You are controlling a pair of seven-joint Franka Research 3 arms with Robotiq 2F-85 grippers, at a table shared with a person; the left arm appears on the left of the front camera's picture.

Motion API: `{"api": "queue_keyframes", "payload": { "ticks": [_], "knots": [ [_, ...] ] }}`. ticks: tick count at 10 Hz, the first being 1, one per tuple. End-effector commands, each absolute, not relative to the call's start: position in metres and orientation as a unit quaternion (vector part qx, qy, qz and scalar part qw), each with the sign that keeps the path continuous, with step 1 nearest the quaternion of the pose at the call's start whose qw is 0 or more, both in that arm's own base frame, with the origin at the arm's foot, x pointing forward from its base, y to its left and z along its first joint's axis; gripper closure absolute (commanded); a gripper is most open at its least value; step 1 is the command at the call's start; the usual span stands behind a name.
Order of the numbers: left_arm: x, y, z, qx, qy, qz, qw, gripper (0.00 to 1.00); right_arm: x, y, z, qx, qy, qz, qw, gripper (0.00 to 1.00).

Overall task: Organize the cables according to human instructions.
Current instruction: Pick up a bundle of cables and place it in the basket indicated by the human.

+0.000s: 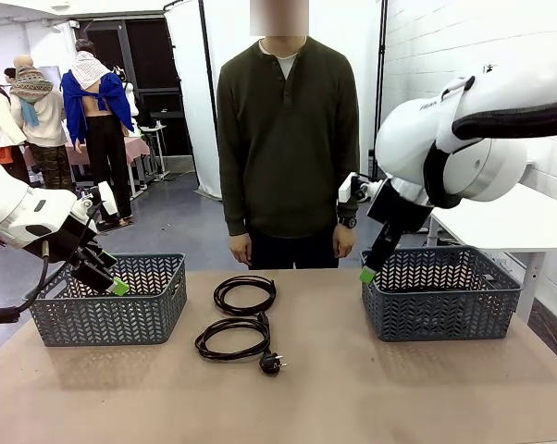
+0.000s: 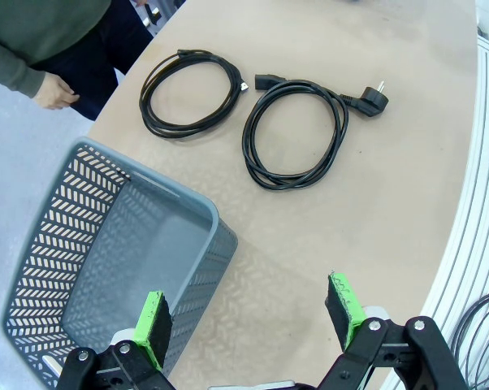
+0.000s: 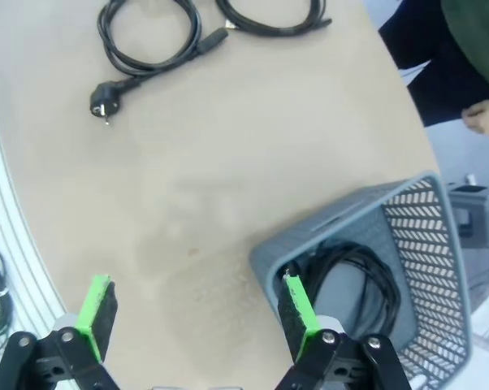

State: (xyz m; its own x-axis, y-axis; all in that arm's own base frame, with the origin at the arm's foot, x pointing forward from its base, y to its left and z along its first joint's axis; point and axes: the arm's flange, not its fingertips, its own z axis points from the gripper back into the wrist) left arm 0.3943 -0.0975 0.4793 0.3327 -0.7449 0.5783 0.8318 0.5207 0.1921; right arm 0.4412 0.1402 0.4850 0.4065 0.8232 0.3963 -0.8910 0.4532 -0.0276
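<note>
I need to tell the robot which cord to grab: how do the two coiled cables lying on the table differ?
The near cable ends in a chunky round plug sticking out beyond its coil; the far cable shows only slim ends lying along its loop. The near cable lies toward the robot's side, the far cable toward the person. Both are black, coiled, and flat on the table, with nothing touching them.

Table top [image 1: 427, 388] matt tan, paper-like, faintly mottled; baskets [image 1: 112, 319] grey moulded plastic, matt lattice; cables [image 1: 263, 326] black rubbery sheath, slight sheen; arm shell [image 1: 413, 134] glossy white plastic; person's henley [image 1: 288, 139] matt knit cloth.
</note>
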Motion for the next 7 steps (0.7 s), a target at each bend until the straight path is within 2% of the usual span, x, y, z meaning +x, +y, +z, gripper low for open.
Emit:
{"api": "queue_keyframes", "payload": {
  "ticks": [1, 4, 7],
  "knots": [
    [0.3921, -0.0953, 0.4764, -0.075, -0.315, -0.483, 0.814, 0.0, 0.4363, 0.1434, 0.4707, 0.108, -0.196, 0.513, 0.829, 0.0],
    [0.3921, -0.0953, 0.4764, -0.075, -0.315, -0.483, 0.814, 0.0, 0.4353, 0.145, 0.4696, 0.119, -0.176, 0.534, 0.818, 0.0],
    [0.3921, -0.0953, 0.4764, -0.075, -0.315, -0.483, 0.814, 0.0, 0.4362, 0.1481, 0.4728, 0.105, -0.176, 0.518, 0.831, 0.0]
  ]
}}
